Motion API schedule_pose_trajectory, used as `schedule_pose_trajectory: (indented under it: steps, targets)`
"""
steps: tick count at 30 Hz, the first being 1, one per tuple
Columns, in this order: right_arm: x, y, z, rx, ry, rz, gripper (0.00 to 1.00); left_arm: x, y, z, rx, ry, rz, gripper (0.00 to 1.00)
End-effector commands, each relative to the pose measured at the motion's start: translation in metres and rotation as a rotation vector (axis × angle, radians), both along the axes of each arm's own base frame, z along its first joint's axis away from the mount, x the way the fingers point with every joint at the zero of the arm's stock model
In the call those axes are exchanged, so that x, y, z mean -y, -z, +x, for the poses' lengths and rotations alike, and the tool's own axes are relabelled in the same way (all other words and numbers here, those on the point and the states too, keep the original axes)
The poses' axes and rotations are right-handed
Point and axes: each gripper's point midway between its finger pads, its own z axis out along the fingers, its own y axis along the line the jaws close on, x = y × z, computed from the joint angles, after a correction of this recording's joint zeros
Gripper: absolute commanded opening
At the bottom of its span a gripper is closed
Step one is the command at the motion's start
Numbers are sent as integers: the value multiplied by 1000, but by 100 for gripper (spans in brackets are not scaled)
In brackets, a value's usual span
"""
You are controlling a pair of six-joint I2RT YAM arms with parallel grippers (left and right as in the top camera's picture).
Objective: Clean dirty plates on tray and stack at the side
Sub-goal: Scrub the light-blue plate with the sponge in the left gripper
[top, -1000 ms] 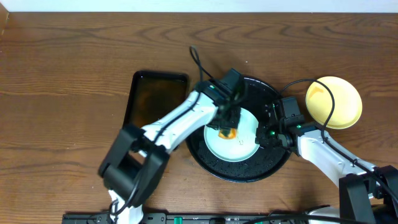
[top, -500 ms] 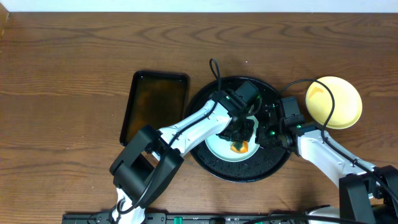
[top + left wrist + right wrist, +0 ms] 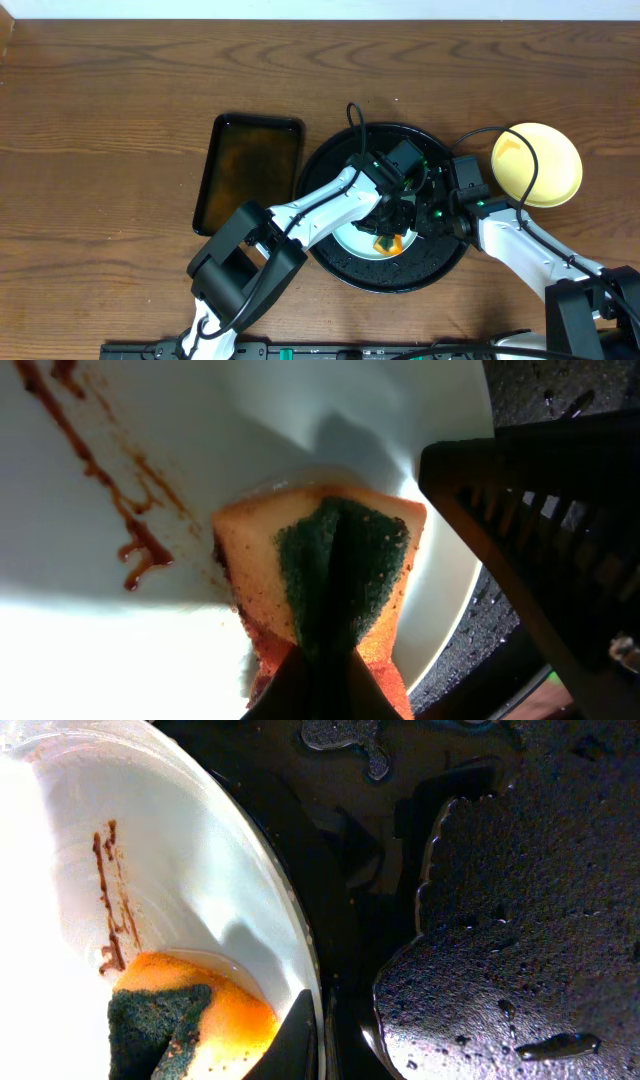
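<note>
Plate, mint-white — lay on tray, nr front edge, right of centre. L gripper clamped sponge on it; sauce streak just beside sponge. R gripper pinched right rim — L nearer.

A dark brown wood-grain table fills the view, with a pale strip along its far edge.
</note>
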Motion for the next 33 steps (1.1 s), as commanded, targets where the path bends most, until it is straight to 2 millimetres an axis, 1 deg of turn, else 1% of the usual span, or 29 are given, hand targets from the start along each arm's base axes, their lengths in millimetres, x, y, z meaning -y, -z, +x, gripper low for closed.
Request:
schedule_pose_trajectory:
  steps: [1,8,9,13,17,20,22,24,26,28,30,33]
  targets:
    - [3,7,-5,-33,11,-26,1,-13,19,9,46,-17,89,8]
    - [3,8,-6,-38,11,-27,1,-20,32,27,71,-37,100,7]
    - [4,8,-6,-39,10,-27,1,-24,35,36,91,-43,106,8]
    - [4,8,-7,-41,11,-28,1,-42,35,64,163,-96,146,8]
    - [4,8,-7,-42,11,-28,1,-65,36,85,173,-164,169,8]
    - [4,8,-8,-45,11,-29,1,-83,37,88,143,-199,196,7]
    - [4,8,-8,-44,11,-29,1,-95,36,84,109,-212,221,8]
    - [5,8,-7,-43,12,-33,1,-101,28,80,95,-197,229,8]
    - [8,9,-6,-38,18,-51,1,-98,12,76,102,-159,195,7]
    - [10,9,-5,-33,23,-64,1,-97,-9,76,129,-157,169,7]
    - [12,9,-4,-25,27,-76,1,-96,-35,77,176,-157,135,7]
    - [11,7,2,1,25,-74,1,-105,-70,85,276,-175,122,7]
